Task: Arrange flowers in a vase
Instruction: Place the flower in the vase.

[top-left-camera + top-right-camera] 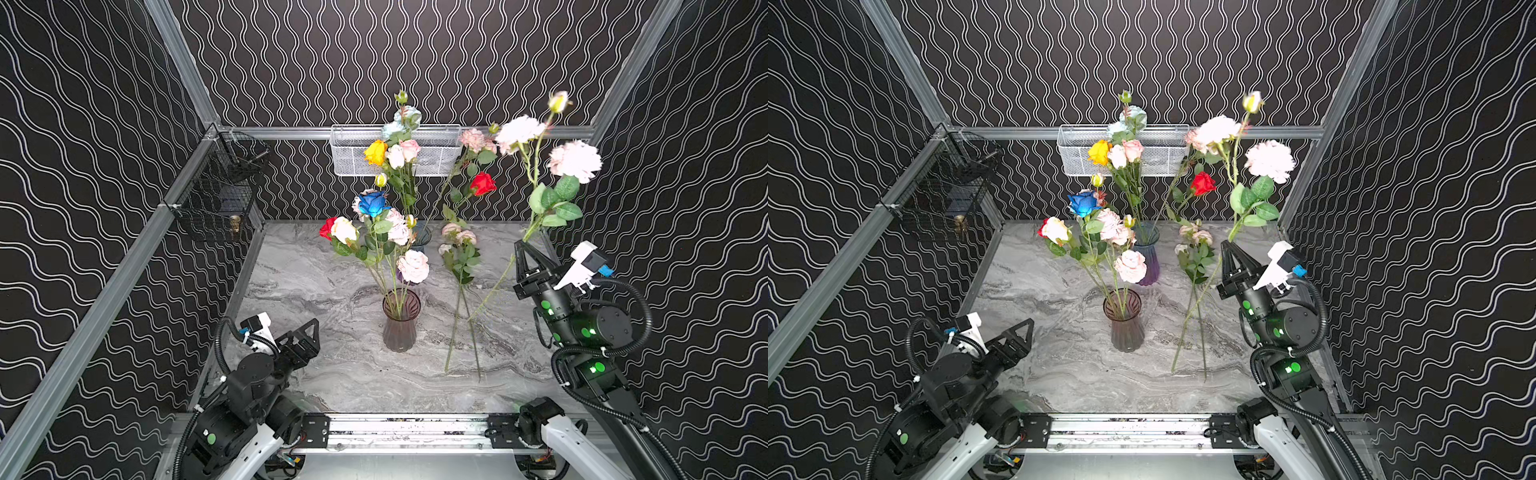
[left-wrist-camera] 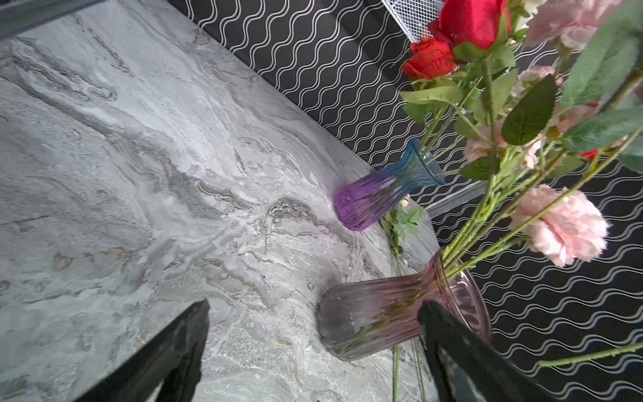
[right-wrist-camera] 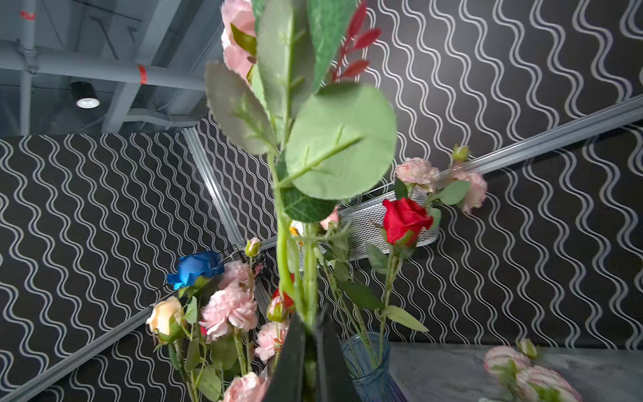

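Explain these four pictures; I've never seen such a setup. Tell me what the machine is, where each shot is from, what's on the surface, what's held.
It is a robot with two arms, each ending in a two-fingered gripper. Two pictures look down on the whole scene; the other two come from cameras on the wrists. On the marble table stand a pinkish vase and a blue-purple vase, both holding flowers; loose sprays lie beside them. The right gripper is shut on the stem of a pale pink spray, blooms up. The left gripper is open and empty, near the pinkish vase.
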